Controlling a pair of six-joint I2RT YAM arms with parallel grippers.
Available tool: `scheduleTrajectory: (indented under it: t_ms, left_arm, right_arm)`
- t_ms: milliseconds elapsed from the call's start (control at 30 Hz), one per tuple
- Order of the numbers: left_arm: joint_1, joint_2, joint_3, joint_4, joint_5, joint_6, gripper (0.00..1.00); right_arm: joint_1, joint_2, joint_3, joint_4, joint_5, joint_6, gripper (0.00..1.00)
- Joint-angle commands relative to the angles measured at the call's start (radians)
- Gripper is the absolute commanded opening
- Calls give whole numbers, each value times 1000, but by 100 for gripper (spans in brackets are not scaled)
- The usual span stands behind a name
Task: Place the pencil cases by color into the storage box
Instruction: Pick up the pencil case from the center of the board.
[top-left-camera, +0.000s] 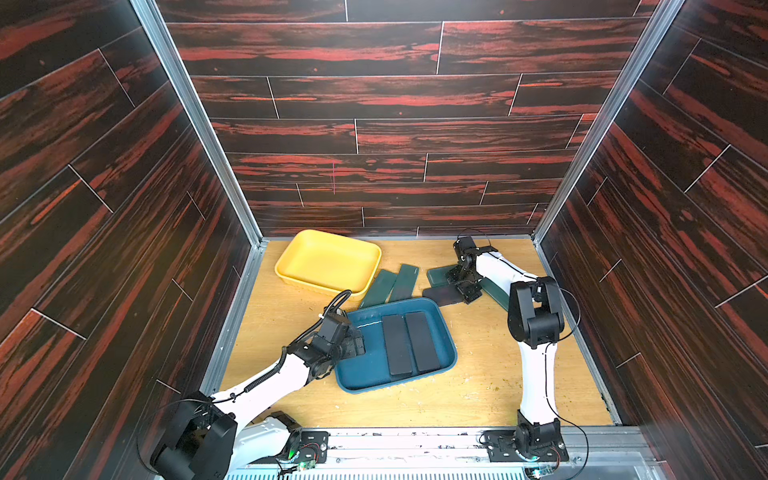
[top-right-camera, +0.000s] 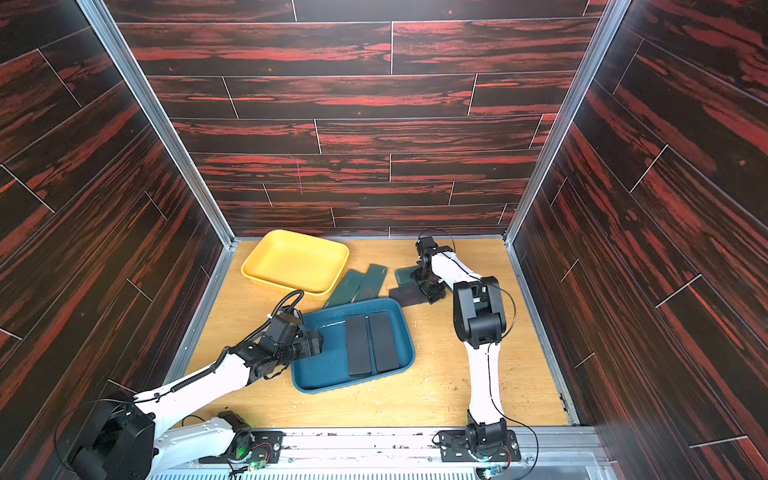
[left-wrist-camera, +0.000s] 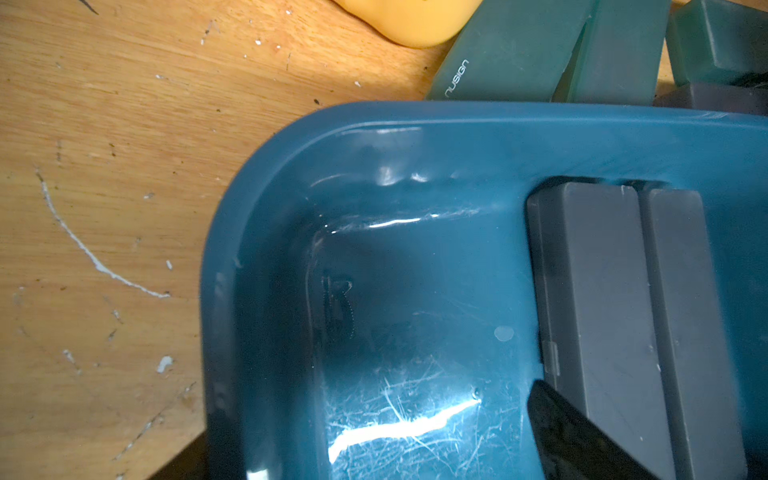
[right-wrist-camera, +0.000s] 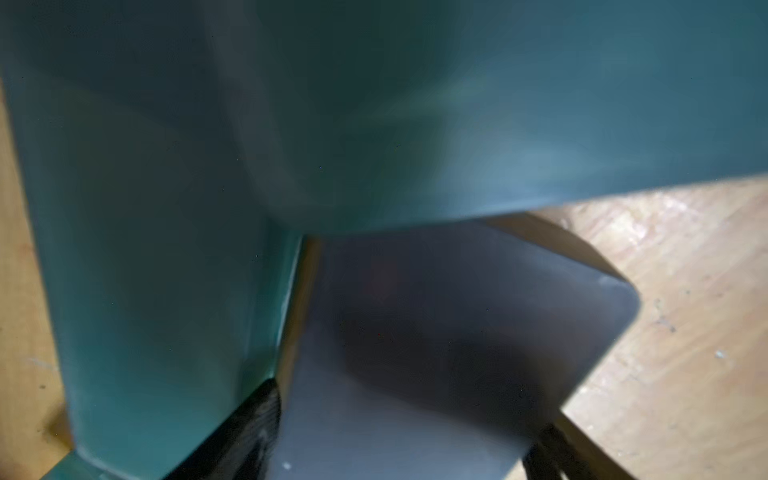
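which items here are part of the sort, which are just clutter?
Part of the job:
- two black cases in the blue tray
- third black case on the table, right hand at it
- green cases on the table
- yellow tray, nothing in it

Just lying about:
- nothing loose apart from crumbs on the table
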Motion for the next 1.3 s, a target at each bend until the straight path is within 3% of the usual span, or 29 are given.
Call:
scheduleTrajectory:
  t_ms: [0,567,867,1267]
  left_arm:
    - [-8,-8,24,1,1,0,96]
    - [-18,-21,19,2,-3,-15,96]
    - [-21,-24,16,8,-6,-22,96]
    - [-24,-31,15,3,-10,-26,96]
  right_arm:
    - [-3,68,0,-50,21,-3,87]
    - [3,62,-90,9,-13,10,86]
    - [6,44,-114,37,-11,0,68]
    - [45,-49,-62,20,99,-70,64]
